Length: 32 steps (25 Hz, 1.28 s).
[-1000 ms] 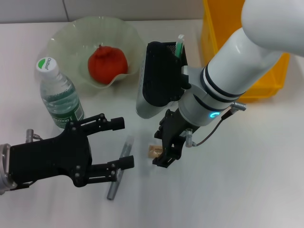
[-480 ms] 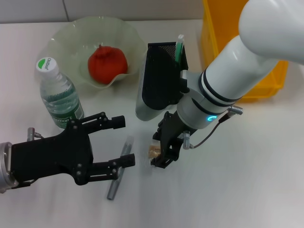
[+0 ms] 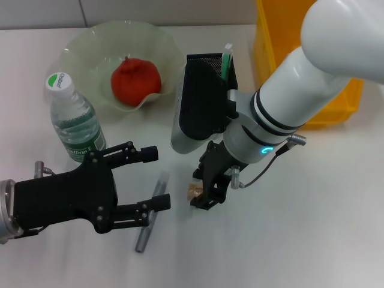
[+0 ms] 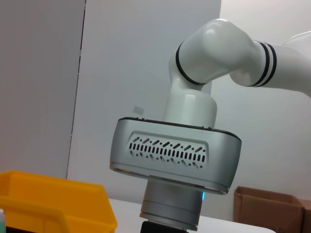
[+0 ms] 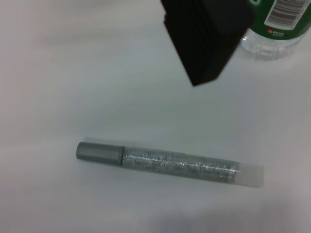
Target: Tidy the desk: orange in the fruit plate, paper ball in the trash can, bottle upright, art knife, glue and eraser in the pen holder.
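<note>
Having come down onto the eraser (image 3: 194,191) at lower centre, right gripper (image 3: 201,193) is closing around it, lifting toward pen holder (image 3: 207,90) next.

Plain white desk (image 3: 312,240) with a matte top, pretty evenly lit. Behind it are pale grey wall panels (image 4: 43,82) with vertical seams, and a brown cardboard box (image 4: 267,208) sits by the wall.

Red-orange orange (image 3: 135,80), yellow trash can (image 3: 336,102)

White desk (image 3: 312,240); brown cardboard box (image 4: 269,209) against pale wall (image 4: 43,82).
</note>
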Available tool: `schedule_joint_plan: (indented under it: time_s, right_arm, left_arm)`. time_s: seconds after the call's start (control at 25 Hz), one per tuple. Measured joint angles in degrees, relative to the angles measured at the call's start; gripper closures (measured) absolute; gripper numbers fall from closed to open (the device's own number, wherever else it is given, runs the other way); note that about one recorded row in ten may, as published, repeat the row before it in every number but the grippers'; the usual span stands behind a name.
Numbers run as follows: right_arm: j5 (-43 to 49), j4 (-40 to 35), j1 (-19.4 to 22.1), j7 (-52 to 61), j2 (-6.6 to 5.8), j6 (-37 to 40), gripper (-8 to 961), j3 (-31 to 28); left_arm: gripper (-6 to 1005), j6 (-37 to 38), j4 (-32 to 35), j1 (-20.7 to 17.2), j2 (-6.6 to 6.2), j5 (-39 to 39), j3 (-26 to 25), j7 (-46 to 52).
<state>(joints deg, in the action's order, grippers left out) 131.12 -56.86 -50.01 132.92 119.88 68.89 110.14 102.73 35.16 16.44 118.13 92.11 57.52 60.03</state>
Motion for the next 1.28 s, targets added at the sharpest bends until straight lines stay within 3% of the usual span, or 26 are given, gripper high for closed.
schedule_joint_plan:
  time_s: [0.56,1.12,1.28]
  right_arm:
    - [0.00,0.26,-0.17,-0.13,0.00,-0.23,480,0.77]
    - [0.01,0.18,0.19,-0.65,0.00,-0.35,670,0.74]
    - [0.01,-1.19,1.09,-0.65,0.00,-0.35,675,0.19]
  left_arm:
    - [191,0.00,0.18,0.02,0.06,0.00,0.13,0.00]
    - [191,0.01,0.27,0.12,0.09,0.00,-0.05,0.00]
    - [192,0.01,0.23,0.17,0.09,0.00,-0.05,0.00]
